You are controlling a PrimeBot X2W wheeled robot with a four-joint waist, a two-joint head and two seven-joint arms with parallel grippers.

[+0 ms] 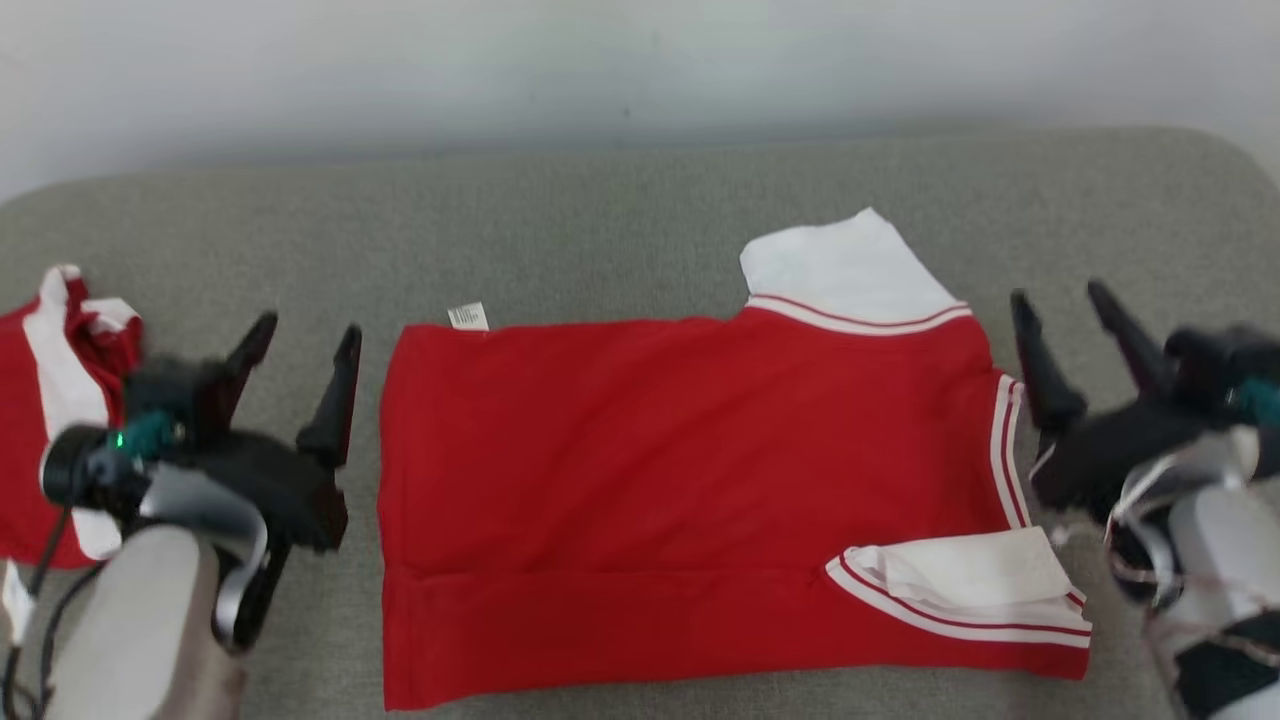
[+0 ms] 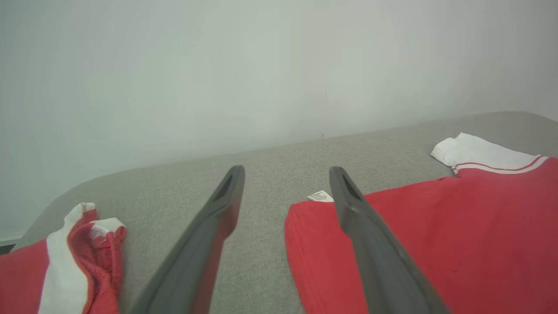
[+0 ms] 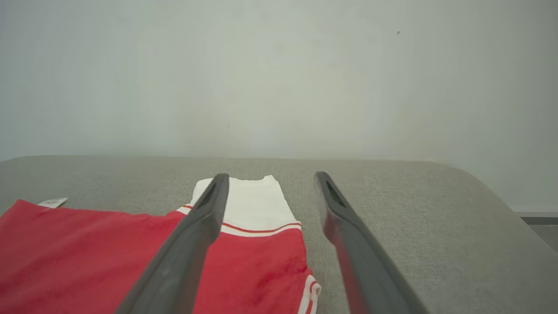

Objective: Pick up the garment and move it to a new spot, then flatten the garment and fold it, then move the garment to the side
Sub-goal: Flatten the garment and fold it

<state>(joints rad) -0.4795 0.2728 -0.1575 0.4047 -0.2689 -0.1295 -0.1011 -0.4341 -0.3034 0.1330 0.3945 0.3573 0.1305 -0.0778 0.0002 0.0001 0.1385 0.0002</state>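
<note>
L gripper (image 1: 310,325) & R gripper (image 1: 1056,291), jaws spread, flanking red garment (image 1: 680,450); 2nd top (image 1: 25,420) cut off left, prob crumpled

Left claw (image 1: 305,350) and right claw (image 1: 1062,312), both spread wide, empty.

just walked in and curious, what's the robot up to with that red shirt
A two-armed robot is working on a red and white garment that lies spread flat on a grey cushion, with its near sleeve turned in over the body. The left hand and right hand sit at either end of it, both open and holding nothing. A second red and white garment lies bunched up at the far left.
</note>
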